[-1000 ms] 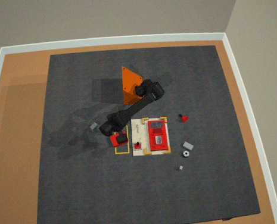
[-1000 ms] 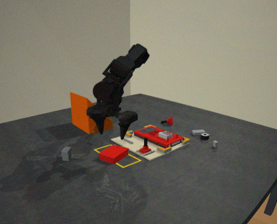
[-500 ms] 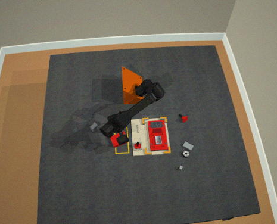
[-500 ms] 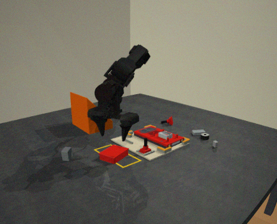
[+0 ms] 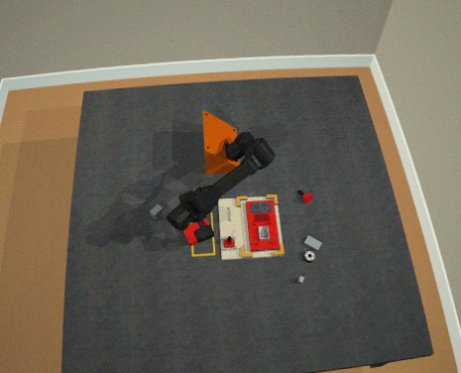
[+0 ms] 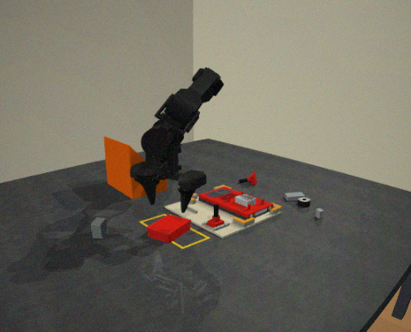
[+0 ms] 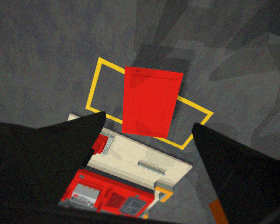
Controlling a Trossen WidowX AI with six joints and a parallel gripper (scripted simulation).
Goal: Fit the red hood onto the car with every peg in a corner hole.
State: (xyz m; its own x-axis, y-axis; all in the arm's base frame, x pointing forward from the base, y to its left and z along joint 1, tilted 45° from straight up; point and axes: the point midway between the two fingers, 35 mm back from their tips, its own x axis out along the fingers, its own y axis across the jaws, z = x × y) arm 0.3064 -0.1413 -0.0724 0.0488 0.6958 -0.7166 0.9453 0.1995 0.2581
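In the foreground of the exterior view, the red hood [image 6: 168,228] lies flat on the dark table [image 6: 271,274], set askew across a yellow outlined rectangle [image 6: 195,239] so that one end spills over the outline. Above it and a little farther back hangs the gripper [image 6: 169,196], its two black fingers [image 6: 186,199] spread wide, pointing downward and grasping nothing; their tips are clear of the hood. In the wrist view the hood [image 7: 151,102] shows in the gap between the two dark fingers, with no contact on either side.

Just beyond the hood sits the pale jig [image 6: 205,214], carrying a small red clamp handle [image 6: 215,219] at its near edge and the red car chassis [image 6: 236,204] behind it, framed by orange corner brackets [image 6: 242,219]. The grey engine block [image 6: 245,200] stands on the chassis deck. The pegs are too small to make out.

To the left, a small grey block [image 6: 98,227] rests on the table well apart from the jig. To the right, past the chassis, lie a flat grey piece [image 6: 293,195], a black-and-white ring [image 6: 303,201] and a tiny grey cube [image 6: 319,213]. Farther back stand a small red part [image 6: 250,178] and the orange wedge [image 6: 118,167] by the arm's base.
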